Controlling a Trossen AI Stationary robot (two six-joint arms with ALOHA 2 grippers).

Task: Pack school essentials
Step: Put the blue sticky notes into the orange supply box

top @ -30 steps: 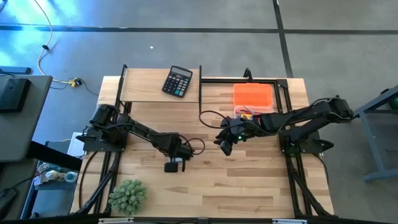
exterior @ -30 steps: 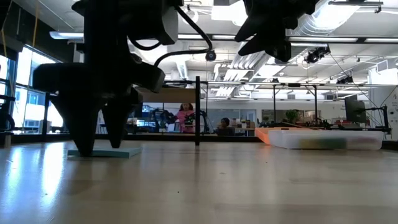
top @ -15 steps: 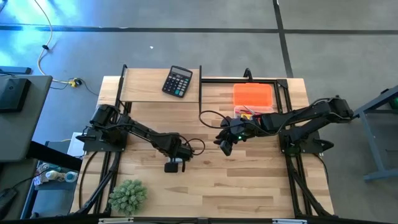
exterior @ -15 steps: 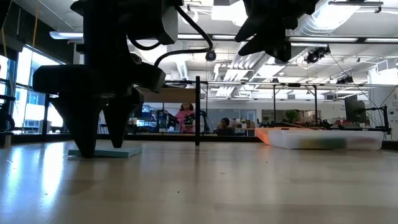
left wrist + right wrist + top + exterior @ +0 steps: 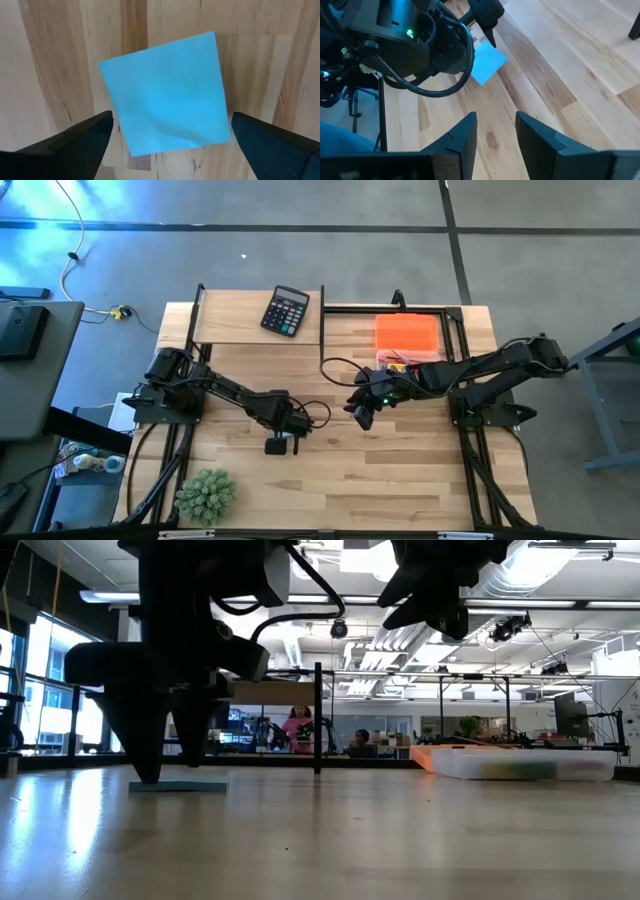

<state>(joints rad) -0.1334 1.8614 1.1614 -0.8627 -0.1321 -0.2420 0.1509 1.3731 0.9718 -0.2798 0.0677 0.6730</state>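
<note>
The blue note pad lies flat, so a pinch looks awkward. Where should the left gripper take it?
Straight down, closing on two opposite edges of the note pad. It lies flat and slightly skewed between the open left gripper fingers, so turning the wrist square to its sides probably helps.

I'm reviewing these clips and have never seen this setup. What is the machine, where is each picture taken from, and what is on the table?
Two dark robot arms work at a wooden table. One picture looks straight down, one looks level across the tabletop, and one comes from each wrist. The left end effector is open, its fingers on either side of a pale blue note pad lying flat on the wood; nothing is held. The right end effector waits above the table's middle, holding nothing. Also there: a black calculator, an orange-lidded box and a spiky green plant.
</note>
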